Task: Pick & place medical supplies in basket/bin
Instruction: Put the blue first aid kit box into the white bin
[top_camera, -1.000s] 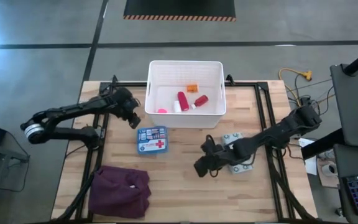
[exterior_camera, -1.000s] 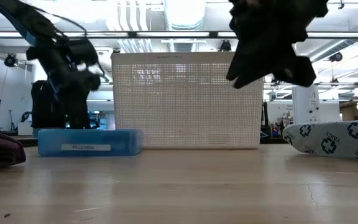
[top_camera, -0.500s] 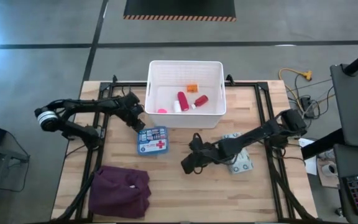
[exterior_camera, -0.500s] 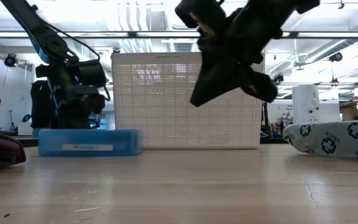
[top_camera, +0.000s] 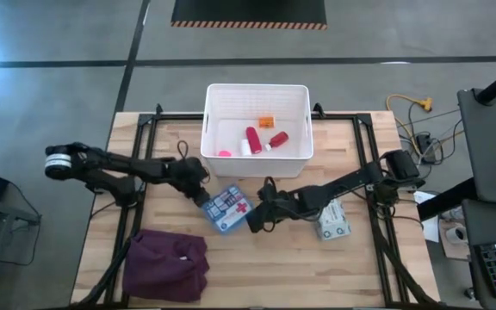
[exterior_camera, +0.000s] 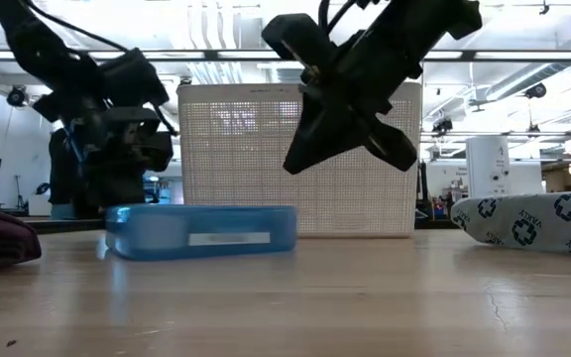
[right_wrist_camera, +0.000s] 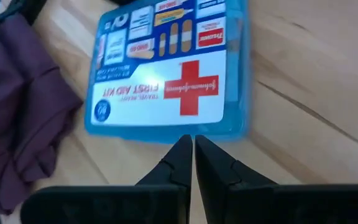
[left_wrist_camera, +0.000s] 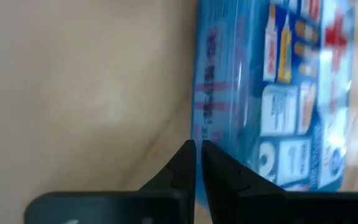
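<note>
The blue first-aid box with a red cross lies flat on the table, turned askew, in front of the white basket. The basket holds red bottles and small pieces. My left gripper is shut and low at the box's left side. My right gripper is shut and hangs above the box's right near edge, clear of it in the low view. The pale patterned packet lies flat on the table to the right. My left gripper has its shut fingertips against the box's labelled side wall, near one corner. The fingers come from the table's left, slanting down to the table top. The box lies flat on the table.
A maroon cloth lies bunched at the near left. The basket stands at the table's far middle. Bare wood shows along the near edge between the cloth and the packet.
My left gripper has come down and gone toward the table's right and near edges, against the box. The box has slid toward the right and near edges and turned about. My right gripper has gone left from above the packet to the box. The packet has stayed.
</note>
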Motion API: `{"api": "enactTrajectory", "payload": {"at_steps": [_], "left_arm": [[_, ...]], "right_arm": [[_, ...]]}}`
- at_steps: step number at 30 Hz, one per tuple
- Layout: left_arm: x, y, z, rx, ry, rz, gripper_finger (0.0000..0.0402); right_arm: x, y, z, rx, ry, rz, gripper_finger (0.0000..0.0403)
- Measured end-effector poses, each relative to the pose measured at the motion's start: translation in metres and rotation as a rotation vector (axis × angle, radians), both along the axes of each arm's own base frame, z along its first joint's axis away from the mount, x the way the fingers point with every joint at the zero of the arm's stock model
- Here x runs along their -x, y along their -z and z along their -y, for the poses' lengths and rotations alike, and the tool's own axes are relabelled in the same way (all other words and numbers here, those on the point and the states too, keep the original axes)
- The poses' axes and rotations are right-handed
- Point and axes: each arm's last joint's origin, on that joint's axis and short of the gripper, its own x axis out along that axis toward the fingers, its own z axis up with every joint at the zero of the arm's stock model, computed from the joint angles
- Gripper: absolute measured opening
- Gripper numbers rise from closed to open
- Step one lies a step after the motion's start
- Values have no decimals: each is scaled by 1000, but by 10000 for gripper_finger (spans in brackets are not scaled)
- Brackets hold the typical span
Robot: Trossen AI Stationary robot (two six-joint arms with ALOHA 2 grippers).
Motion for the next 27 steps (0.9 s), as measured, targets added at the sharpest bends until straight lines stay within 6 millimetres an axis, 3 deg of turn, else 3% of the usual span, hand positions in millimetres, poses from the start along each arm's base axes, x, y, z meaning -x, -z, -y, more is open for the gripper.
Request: {"api": "enactTrajectory", "payload": {"at_steps": [7, 17, 27], "left_arm": [[0, 12, 22, 45, -23, -74, 8], [-13, 13, 39, 116, -24, 11, 8], [-24, 0, 58, 134, 57, 156, 8]], "right_arm": [[-2, 22, -11, -45, -34, -54, 13], [-14, 53, -28, -127, -32, -29, 13], [-5, 58, -34, -137, -62, -107, 13]]}}
